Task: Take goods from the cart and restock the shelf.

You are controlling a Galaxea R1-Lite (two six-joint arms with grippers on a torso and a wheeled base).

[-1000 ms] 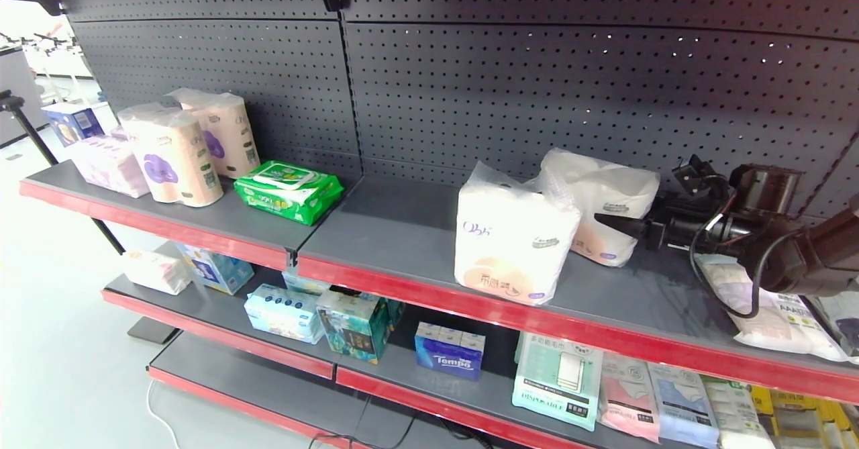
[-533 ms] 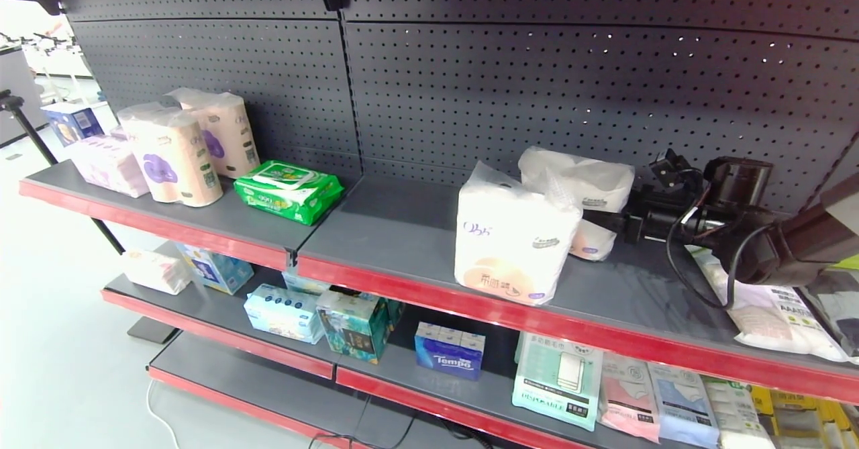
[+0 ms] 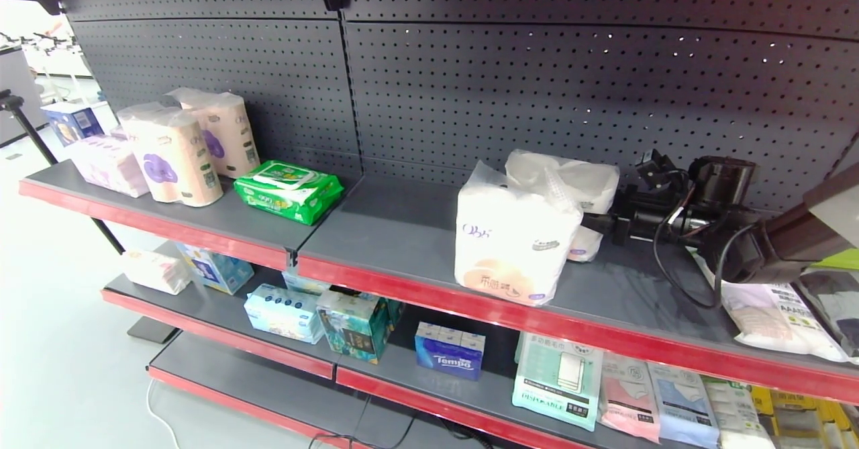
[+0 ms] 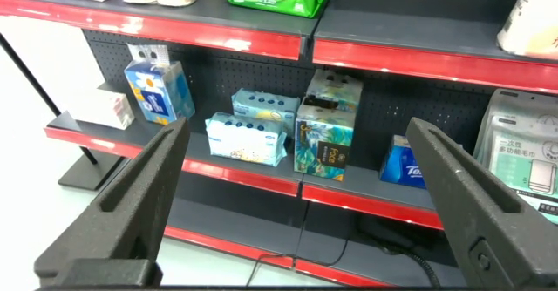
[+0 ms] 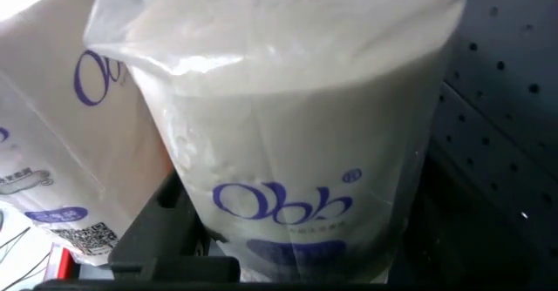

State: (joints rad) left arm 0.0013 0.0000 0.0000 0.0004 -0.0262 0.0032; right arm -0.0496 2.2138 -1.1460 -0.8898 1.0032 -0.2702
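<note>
The shelf carries its stock in tiers: on the upper deck, at the left, two peach roll packs stand upright with a green wipes pack lying flat beside them, and on the deck's far right lies a flat bagged item. The tier below holds tissue boxes, a teal carton and a blue pocket-tissue pack. Mid-deck, the front roll pack stands near the red edge, and just behind it, touching or nearly so, sits the rear roll pack, close to the pegboard back; whether it rests on the deck cannot be told. The right gripper comes at it from the right, clamped on the rear roll pack, a dark finger pressed against the wrapper. The left gripper hangs lower, facing the lower tiers, fingers spread wide and holding nothing
</note>
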